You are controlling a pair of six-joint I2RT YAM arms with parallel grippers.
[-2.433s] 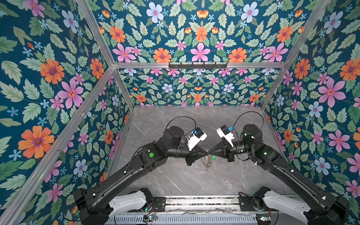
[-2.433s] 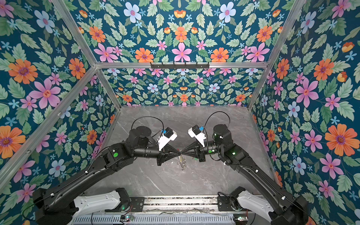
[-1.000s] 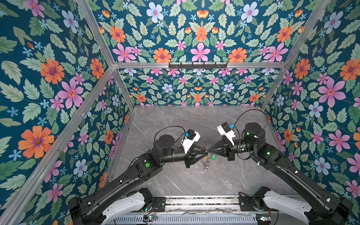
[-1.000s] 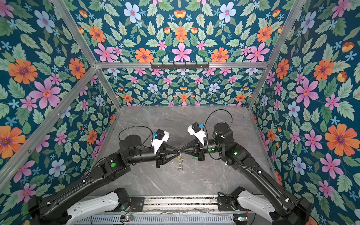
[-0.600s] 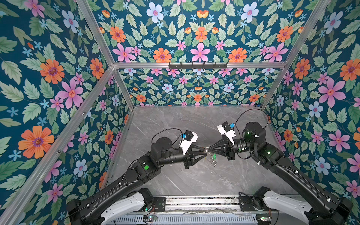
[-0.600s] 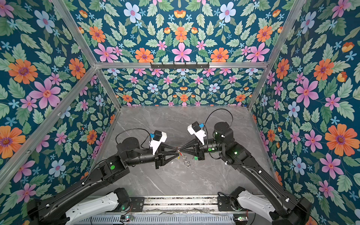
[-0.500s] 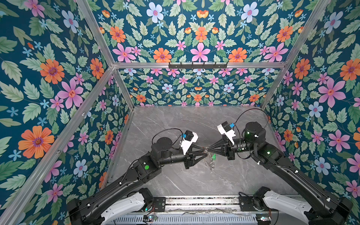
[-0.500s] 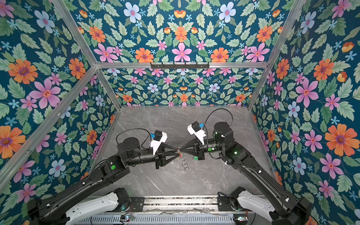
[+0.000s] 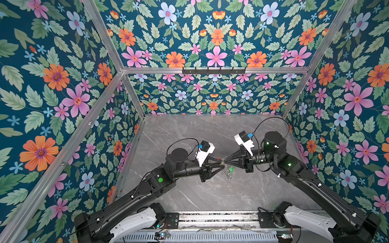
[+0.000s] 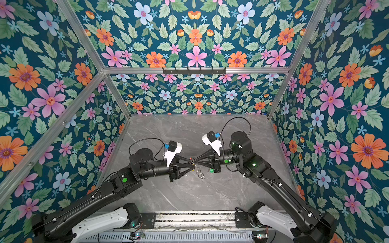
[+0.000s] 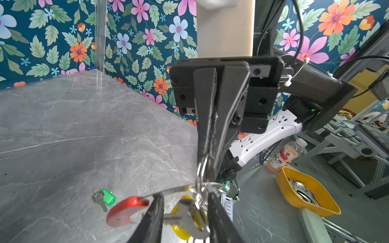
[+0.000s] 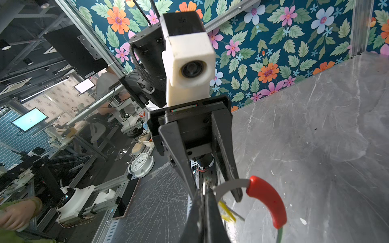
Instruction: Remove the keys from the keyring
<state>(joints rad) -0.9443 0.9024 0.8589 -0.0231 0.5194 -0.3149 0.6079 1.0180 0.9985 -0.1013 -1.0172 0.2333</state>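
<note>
The keyring, a grey hoop with a red arc, hangs in the air between both arms. My right gripper is shut on its rim; it also shows in the left wrist view and in both top views. My left gripper faces it tip to tip, jaws apart on either side of the yellow-tagged key, which dangles from the hoop. The green-tagged key lies loose on the table.
The grey marble table is boxed in by floral walls on three sides, with a metal rail along the front edge. Outside the cell stand a yellow bowl, a drink bottle and a white clock.
The left arm has drawn its elbow back to the left while its tip stays at the ring. The dangling key has swung slightly right. The right arm has risen slightly.
</note>
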